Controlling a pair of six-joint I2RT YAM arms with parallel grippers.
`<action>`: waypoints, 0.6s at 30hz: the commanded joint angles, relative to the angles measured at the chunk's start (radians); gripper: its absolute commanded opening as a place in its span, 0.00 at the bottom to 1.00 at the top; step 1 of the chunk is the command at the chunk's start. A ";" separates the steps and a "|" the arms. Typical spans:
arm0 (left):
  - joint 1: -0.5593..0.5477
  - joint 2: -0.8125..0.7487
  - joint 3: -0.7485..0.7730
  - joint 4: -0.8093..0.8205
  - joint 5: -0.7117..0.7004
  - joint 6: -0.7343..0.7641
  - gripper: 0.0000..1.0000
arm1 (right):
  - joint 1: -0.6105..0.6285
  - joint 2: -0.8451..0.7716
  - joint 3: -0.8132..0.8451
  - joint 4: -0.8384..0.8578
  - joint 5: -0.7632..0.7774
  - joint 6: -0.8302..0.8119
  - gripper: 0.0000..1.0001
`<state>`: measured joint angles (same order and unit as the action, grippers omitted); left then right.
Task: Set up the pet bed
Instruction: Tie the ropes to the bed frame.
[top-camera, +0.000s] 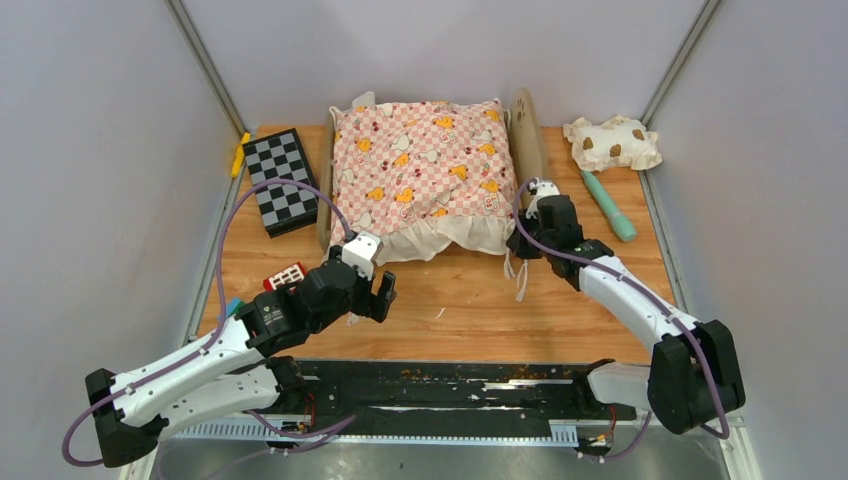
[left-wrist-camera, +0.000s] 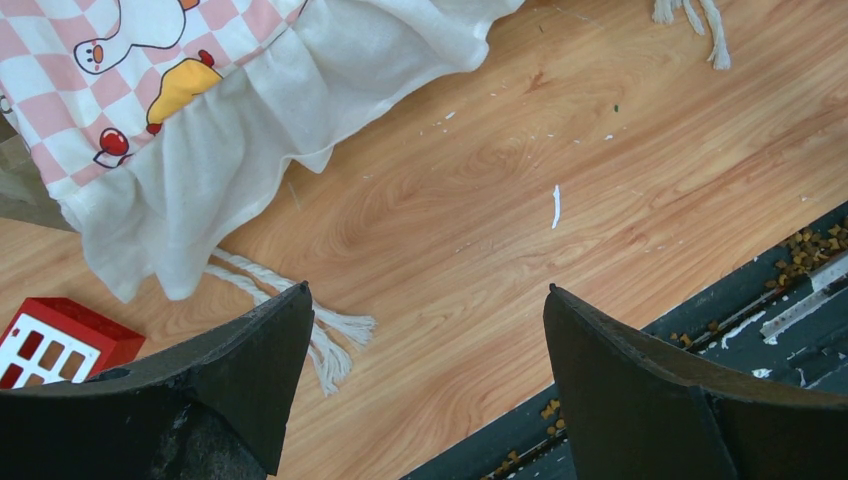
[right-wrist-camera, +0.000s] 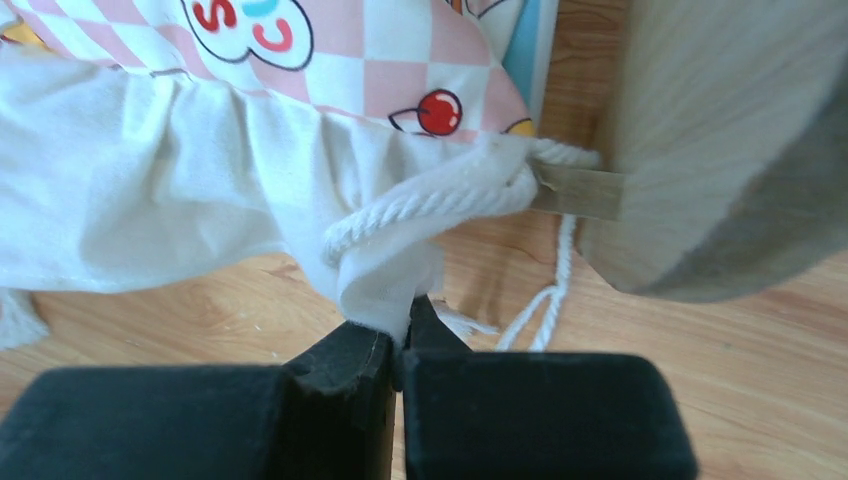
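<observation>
**A:** What has your right gripper got?

**B:** It's pinched tight on the cushion's white ruffle. The pet bed starts just beyond, mid-table at the far side, and I judge it runs left to right. My left gripper hangs wide and empty near the other corner.

**A:** How does the bed look?

**B:** Light wood, mostly hidden under the cushion.

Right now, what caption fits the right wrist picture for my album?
The right tool pinches the white ruffle of the pink checkered cushion, beside the wooden pet bed.
</observation>
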<state>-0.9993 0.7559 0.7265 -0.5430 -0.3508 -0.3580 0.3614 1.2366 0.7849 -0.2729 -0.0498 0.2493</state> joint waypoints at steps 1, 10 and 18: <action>-0.002 -0.010 -0.004 0.012 -0.014 -0.009 0.92 | -0.003 0.020 -0.017 0.145 -0.059 0.153 0.00; -0.002 -0.012 -0.009 0.008 -0.014 -0.007 0.92 | -0.010 0.003 -0.133 0.336 -0.013 0.364 0.00; -0.002 -0.017 -0.016 0.011 -0.015 -0.010 0.93 | -0.010 -0.025 -0.136 0.210 0.169 0.303 0.00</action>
<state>-0.9993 0.7528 0.7185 -0.5434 -0.3534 -0.3580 0.3557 1.2530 0.6514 -0.0139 -0.0193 0.5674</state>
